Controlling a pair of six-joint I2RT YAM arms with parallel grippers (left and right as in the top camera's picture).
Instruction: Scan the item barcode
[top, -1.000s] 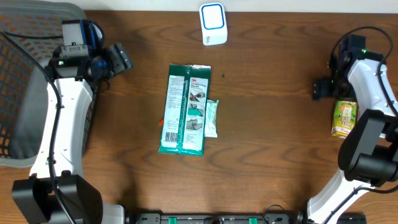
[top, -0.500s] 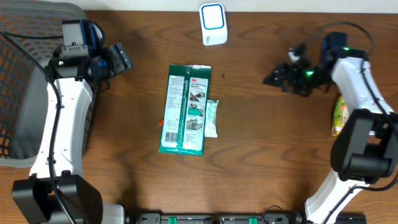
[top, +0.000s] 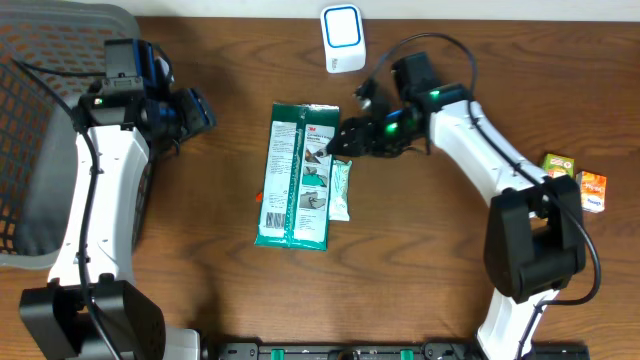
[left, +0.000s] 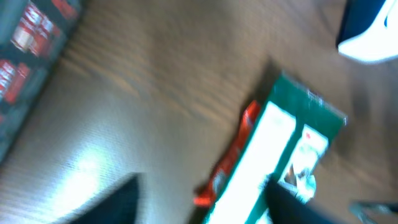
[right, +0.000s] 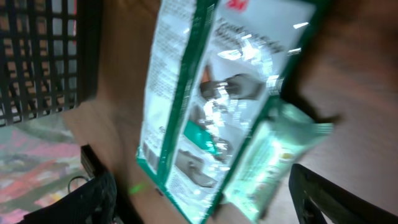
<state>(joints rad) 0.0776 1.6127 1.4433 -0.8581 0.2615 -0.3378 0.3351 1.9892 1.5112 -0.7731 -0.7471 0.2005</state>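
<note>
A green and white 3M package lies flat in the middle of the table, with a small pale green packet against its right edge. The white and blue barcode scanner stands at the back. My right gripper hovers open at the package's upper right corner. In the right wrist view the package and packet lie ahead of my open right gripper, which holds nothing. My left gripper is open, left of the package. The blurred left wrist view shows the package and scanner.
A black mesh basket stands at the left edge. Two small boxes, green and orange, lie at the far right. A dark thing with red labels shows at the left wrist view's upper left.
My right arm has swung from the right edge across to the green package, uncovering the small boxes. My left gripper has shifted slightly and its fingers have narrowed.
</note>
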